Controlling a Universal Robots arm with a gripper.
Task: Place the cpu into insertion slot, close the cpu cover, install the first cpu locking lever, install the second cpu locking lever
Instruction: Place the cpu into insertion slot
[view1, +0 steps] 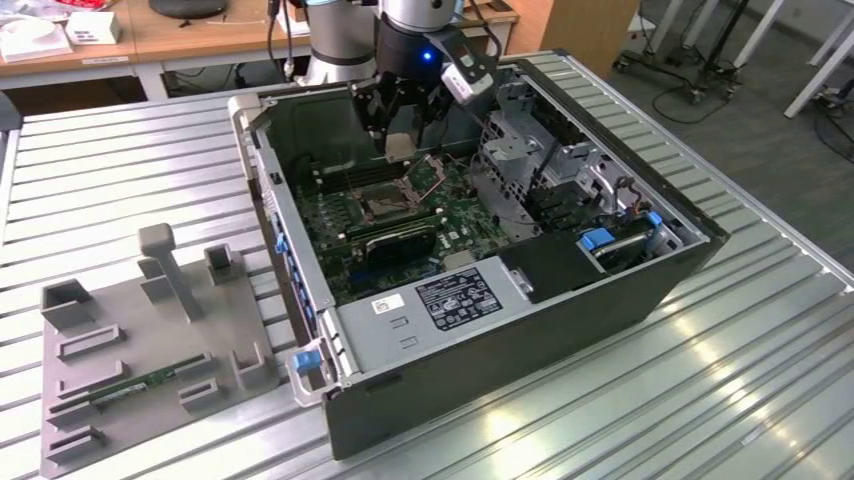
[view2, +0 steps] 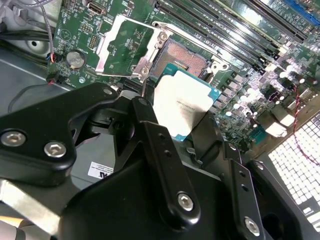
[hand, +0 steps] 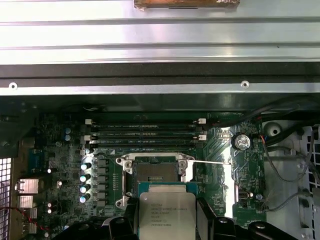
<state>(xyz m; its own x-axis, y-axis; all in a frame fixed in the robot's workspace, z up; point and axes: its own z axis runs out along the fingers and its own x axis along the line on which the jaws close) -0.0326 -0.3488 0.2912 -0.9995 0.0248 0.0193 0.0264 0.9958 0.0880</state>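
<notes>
First step in hand: black two-finger gripper (view2: 180, 127) pinches the flat silvery square cpu (view2: 182, 107) above the open insertion slot (view2: 182, 57) of the green motherboard (view2: 70, 25), silvery frame cpu cover (view2: 145, 65) flipped back; seating likely needs squaring.

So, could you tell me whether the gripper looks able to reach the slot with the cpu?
Probably yes: the cover is swung open, the slot lies bare, and nothing sits between it and the cpu held in the gripper.
</notes>
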